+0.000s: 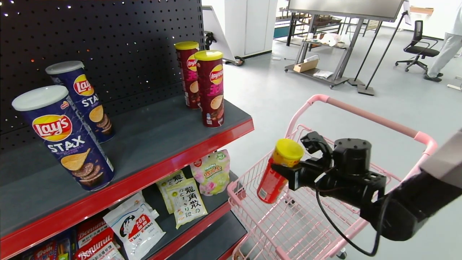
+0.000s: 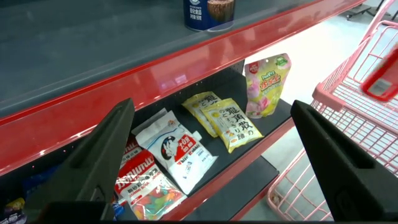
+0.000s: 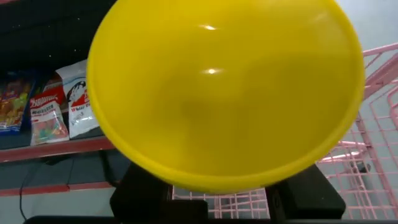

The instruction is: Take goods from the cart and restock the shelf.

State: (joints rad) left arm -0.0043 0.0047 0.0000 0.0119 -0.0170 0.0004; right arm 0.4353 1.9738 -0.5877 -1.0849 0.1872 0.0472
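Red can with a yellow lid, tilted, lid up, held in the air over the pink cart. On the grey top shelf, two dark red cans standing near the right end, two blue cans standing at the left.

The blue cans on the top shelf carry a red-and-yellow logo and white letters; the dark red cans carry the same logo. The yellow bags below show East Asian characters, the white bag Latin words. The label on the red can is too small to read.
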